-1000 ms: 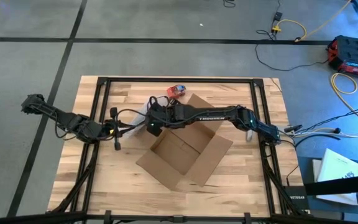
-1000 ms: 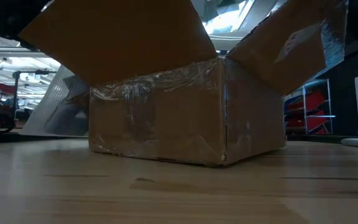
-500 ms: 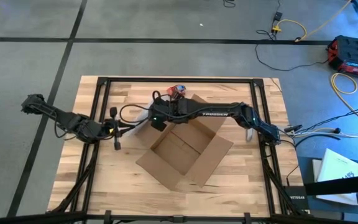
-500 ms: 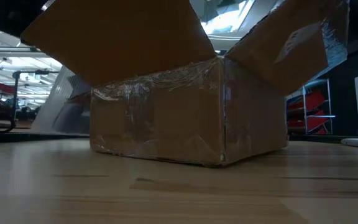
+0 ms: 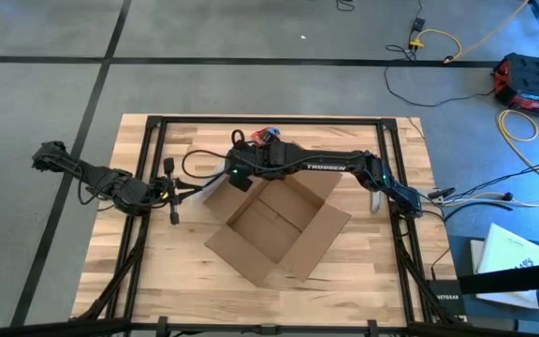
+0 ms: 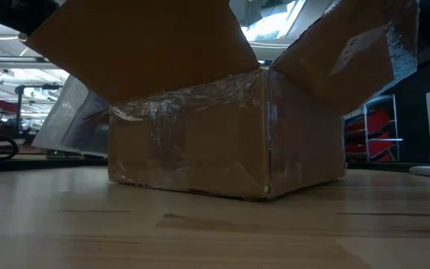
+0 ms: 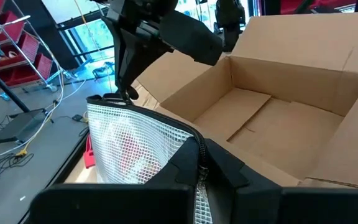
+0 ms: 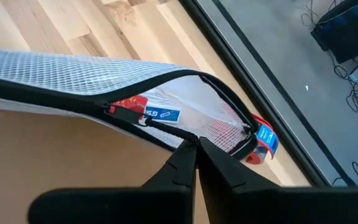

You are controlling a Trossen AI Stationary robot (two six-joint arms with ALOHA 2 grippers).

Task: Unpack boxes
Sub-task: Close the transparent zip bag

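The brown cardboard box stands open on the table, flaps spread, tape shining on its near wall; its inside looks bare. Left of its far corner a clear mesh bag with a black zipper edge hangs between my two grippers. Something red and blue shows through its mesh. My left gripper is shut on the bag's left end, my right gripper on its zipper pull. My left gripper pinches the bag's black zipper edge between its two fingers, coming nearly level from the table's left side. The mesh stretches away from the fingers toward the right gripper. My right gripper pinches the cord of the bag's zipper pull, slanting down from the right. The bag is held up on edge, its zipper line running away from the fingers.
A small red-and-blue object lies on the table near the far edge, just beyond the bag. A black frame runs along the table's sides. Bare wood lies in front of the box.
My right gripper has gone up and toward the table's far edge, still shut on the bag. The bag's right end has risen with it and come away from the box, while the left end stays held.
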